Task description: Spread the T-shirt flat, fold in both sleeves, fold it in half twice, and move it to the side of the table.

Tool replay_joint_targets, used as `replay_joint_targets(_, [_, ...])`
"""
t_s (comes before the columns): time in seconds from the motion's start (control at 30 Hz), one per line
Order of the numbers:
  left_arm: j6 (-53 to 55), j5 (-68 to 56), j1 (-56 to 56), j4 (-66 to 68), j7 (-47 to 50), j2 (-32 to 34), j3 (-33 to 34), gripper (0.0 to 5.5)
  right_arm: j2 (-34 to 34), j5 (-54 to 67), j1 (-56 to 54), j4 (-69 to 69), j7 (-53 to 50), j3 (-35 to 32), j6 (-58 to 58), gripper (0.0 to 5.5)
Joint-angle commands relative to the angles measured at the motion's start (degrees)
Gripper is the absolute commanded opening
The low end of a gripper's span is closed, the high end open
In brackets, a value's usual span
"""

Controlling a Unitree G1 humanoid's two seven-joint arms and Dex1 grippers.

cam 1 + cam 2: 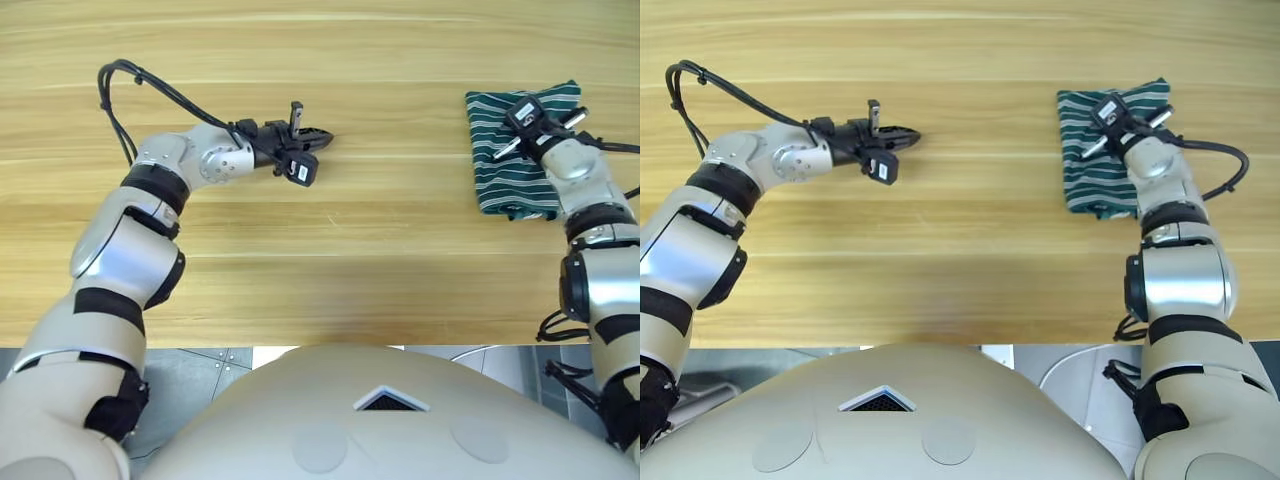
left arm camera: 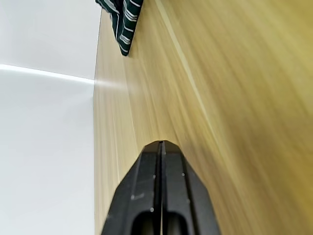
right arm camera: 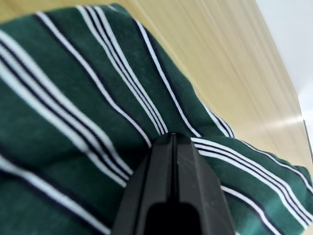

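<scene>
The T-shirt, dark green with thin white stripes, lies folded into a small rectangle at the right side of the wooden table. My right gripper rests on top of the folded shirt with its fingers pressed together, their tip against the fabric; no cloth shows between them. My left gripper is shut just above bare wood left of the table's middle, far from the shirt. The left wrist view shows the shirt in the distance beyond that gripper's closed tip.
Black cables loop from the left arm over the table and from the right wrist near the right edge. Bare wood stretches between the two arms. The table's near edge runs along the front.
</scene>
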Motion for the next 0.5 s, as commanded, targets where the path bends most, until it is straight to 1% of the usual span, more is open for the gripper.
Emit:
replay_joint_targets(0.03, [0.5,-1.0,0.8,0.8,0.6,0.2,1.2,0.00,-0.8,0.2,1.9,1.3,1.6,-0.8,1.2,0.03])
replay_joint_targets(0.13, [-1.8,-6.9,1.2,1.7,-2.2,0.1,4.9,0.00,-1.7,2.7,0.5,-1.1,2.9,-2.9,-2.7,0.03])
replay_joint_targets(0.2, [-4.2,-13.4,1.8,2.2,-6.0,0.0,8.3,0.00,-2.4,5.5,-0.2,-4.1,4.7,-5.4,-6.7,0.03])
replay_joint_targets(0.27, [-6.4,-23.1,2.3,2.6,-11.2,-0.7,13.3,0.00,-3.2,9.1,-0.4,-10.0,6.4,-8.2,-11.0,0.03])
replay_joint_targets(0.37, [-4.6,-44.6,3.5,0.7,-26.4,-3.5,23.0,0.00,-3.6,12.7,1.7,-24.1,7.1,-10.9,-14.8,0.03])
replay_joint_targets(0.43, [-0.4,-56.8,4.0,-1.2,-36.4,-6.0,29.1,0.00,-2.6,12.6,3.0,-31.6,6.8,-10.7,-14.2,0.03])
replay_joint_targets(0.5, [4.3,-66.7,4.4,-3.0,-45.1,-8.6,34.7,0.00,-0.4,12.0,3.5,-36.2,7.3,-9.0,-12.5,0.03])
